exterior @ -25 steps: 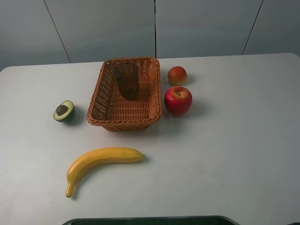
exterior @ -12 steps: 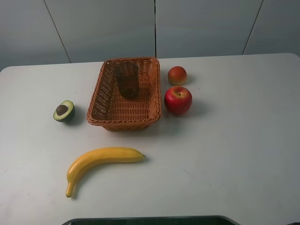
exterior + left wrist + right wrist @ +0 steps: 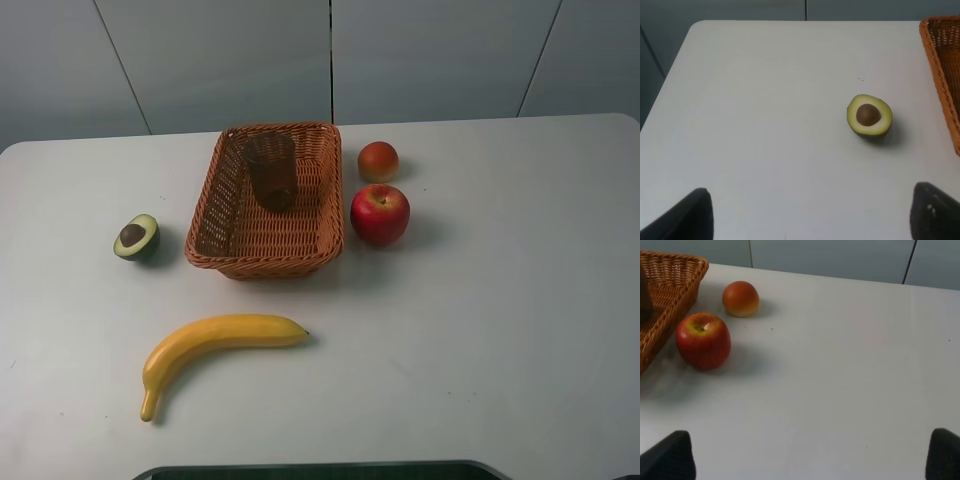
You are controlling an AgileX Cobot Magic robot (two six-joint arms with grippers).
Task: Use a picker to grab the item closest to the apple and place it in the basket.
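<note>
The smoky-grey see-through cup (image 3: 271, 172) stands upright inside the brown wicker basket (image 3: 225, 258), near its far end. The deep-red apple (image 3: 380, 214) sits on the table just right of the basket, with a smaller orange-red fruit (image 3: 378, 161) behind it. No arm or picker shows in the exterior high view. In the left wrist view my left gripper (image 3: 810, 220) is open over bare table, only its dark fingertips (image 3: 690, 217) showing. My right gripper (image 3: 807, 455) is open too, well short of the apple (image 3: 703, 341) and the basket's corner (image 3: 677, 275).
A halved avocado (image 3: 137, 237) lies left of the basket, and appears in the left wrist view (image 3: 869, 115). A yellow banana (image 3: 210, 344) lies nearer the front of the white table (image 3: 500, 330). A dark strip runs along the bottom edge of the exterior high view.
</note>
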